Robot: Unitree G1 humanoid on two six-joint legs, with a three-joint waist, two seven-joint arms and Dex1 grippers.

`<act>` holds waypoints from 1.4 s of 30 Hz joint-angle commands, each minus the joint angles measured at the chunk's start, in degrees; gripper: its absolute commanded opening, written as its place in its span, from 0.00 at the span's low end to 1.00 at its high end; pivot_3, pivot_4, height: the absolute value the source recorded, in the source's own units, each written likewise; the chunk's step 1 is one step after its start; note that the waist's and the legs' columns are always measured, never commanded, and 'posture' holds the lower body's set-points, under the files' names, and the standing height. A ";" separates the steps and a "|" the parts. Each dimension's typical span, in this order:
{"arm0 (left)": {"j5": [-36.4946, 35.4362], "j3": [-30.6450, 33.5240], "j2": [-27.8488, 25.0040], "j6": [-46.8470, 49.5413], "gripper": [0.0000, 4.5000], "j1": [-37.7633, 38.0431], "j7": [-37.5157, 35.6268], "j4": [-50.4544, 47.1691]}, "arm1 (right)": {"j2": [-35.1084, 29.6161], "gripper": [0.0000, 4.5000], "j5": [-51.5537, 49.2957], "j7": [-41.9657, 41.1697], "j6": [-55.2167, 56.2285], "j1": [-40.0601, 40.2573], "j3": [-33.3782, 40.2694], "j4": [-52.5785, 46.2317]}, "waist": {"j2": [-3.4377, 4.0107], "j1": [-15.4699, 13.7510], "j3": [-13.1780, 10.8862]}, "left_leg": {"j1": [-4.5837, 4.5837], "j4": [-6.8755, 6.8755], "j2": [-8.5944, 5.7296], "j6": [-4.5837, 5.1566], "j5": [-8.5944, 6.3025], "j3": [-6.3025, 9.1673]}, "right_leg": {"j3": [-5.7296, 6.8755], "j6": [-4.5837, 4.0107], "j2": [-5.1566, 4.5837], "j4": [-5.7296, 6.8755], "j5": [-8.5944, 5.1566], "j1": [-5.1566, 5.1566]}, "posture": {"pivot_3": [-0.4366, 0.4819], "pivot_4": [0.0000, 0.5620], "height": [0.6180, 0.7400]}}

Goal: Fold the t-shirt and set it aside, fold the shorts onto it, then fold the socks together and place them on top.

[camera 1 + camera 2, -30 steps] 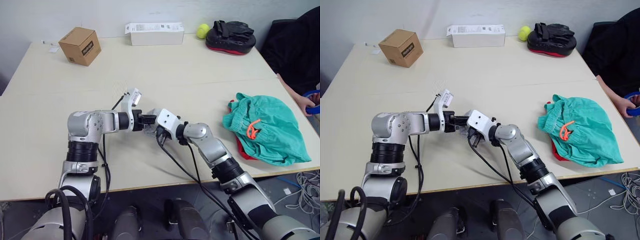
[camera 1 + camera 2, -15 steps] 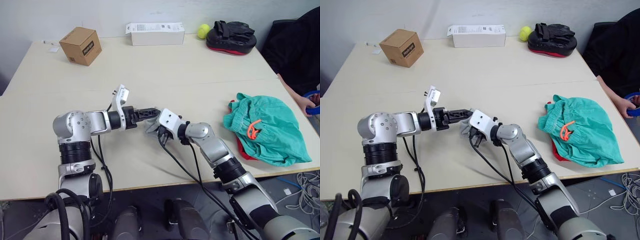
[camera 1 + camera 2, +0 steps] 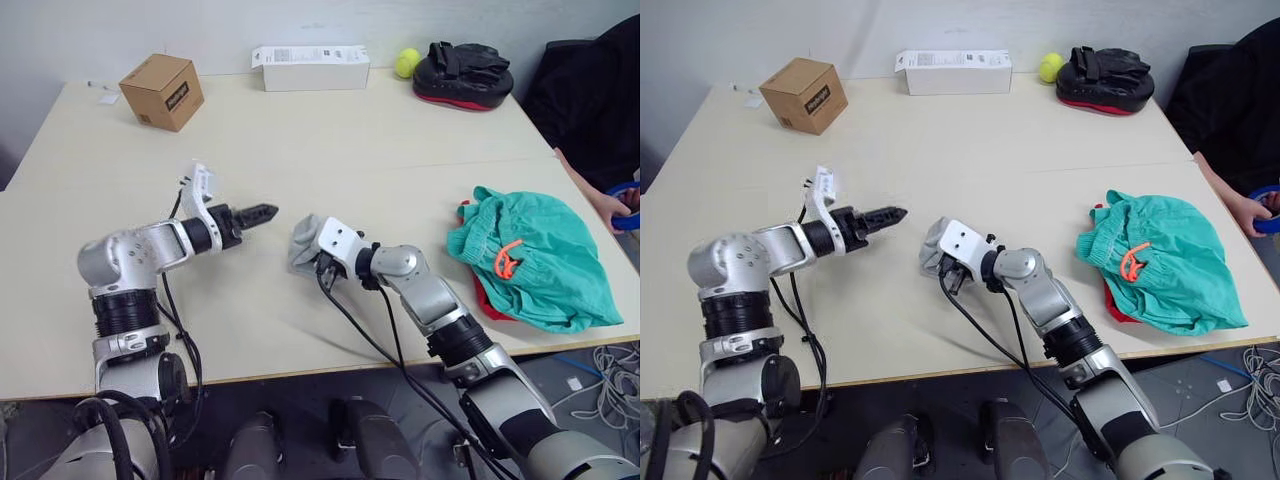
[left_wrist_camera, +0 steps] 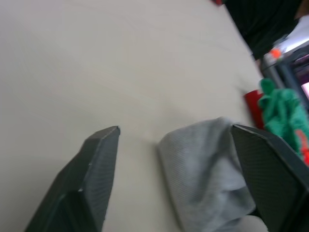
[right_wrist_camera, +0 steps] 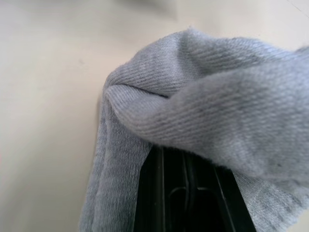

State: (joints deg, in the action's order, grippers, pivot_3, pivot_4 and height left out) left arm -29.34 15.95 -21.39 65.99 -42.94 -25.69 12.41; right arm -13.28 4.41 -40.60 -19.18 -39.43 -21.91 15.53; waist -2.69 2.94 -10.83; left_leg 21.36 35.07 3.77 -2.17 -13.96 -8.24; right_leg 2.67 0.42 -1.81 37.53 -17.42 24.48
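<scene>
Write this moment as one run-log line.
socks: in right gripper | left gripper: open, apart | shorts: on t-shirt

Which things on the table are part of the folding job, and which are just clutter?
Job: socks, held by the right gripper; shorts lying on the t-shirt; left gripper, open.

Clutter: cardboard box, white carton, tennis ball, black pad.
</scene>
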 commanded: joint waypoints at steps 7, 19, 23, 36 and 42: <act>3.81 -13.37 1.02 -7.72 0.04 -0.41 -5.63 -1.32 | -1.27 0.00 1.43 -0.30 -2.83 1.87 -0.57 1.90 | 0.00 0.07 0.00 | 0.01 -0.04 0.01 0.02 -0.01 -0.01 | 0.00 0.00 0.01 -0.02 0.00 0.01 | 0.48 0.27 1.00; 8.81 -25.68 -1.78 -11.52 0.01 3.90 -10.47 -6.17 | -3.07 0.00 0.59 -0.45 -5.65 4.19 0.99 -4.23 | 0.01 -0.17 0.00 | 0.02 -0.04 0.01 0.07 -0.03 0.02 | -0.01 0.00 0.00 -0.08 0.00 0.00 | 0.48 0.27 1.00; 10.25 -27.02 -1.81 -13.26 0.01 4.45 -11.06 -5.53 | -7.91 0.00 -1.02 -2.15 -11.25 7.41 3.85 -15.36 | 0.02 -1.22 0.00 | 0.09 -0.04 -0.02 0.17 -0.13 0.04 | 0.00 0.07 -0.03 -0.19 -0.05 -0.01 | 0.48 0.27 1.00; 12.53 -27.33 0.51 -15.77 0.01 3.29 -11.61 -3.10 | -7.30 0.00 -10.84 -1.27 -25.71 0.70 10.60 -27.80 | 0.12 -1.11 -0.06 | 0.26 -0.02 0.11 0.64 -0.28 0.01 | 0.00 0.11 0.14 -0.48 -0.06 0.06 | 0.48 0.27 1.00; 12.97 -27.10 0.46 -15.70 0.01 3.40 -11.77 -3.25 | -4.29 0.00 -8.60 0.28 -23.00 -0.17 4.80 -22.65 | 0.12 -1.24 -0.06 | 0.34 0.00 0.10 0.67 -0.33 -0.01 | 0.02 0.11 0.07 -0.56 -0.08 0.07 | 0.48 0.27 1.00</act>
State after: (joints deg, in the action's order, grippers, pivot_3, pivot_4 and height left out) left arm -17.60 -10.13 -20.79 49.58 -39.96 -37.53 7.97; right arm -17.47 -5.13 -41.11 -43.61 -39.68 -16.65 -7.63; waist -2.57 1.70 -10.89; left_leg 21.74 35.08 3.83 -1.44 -14.32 -8.27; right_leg 2.69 0.54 -1.79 36.97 -17.49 24.56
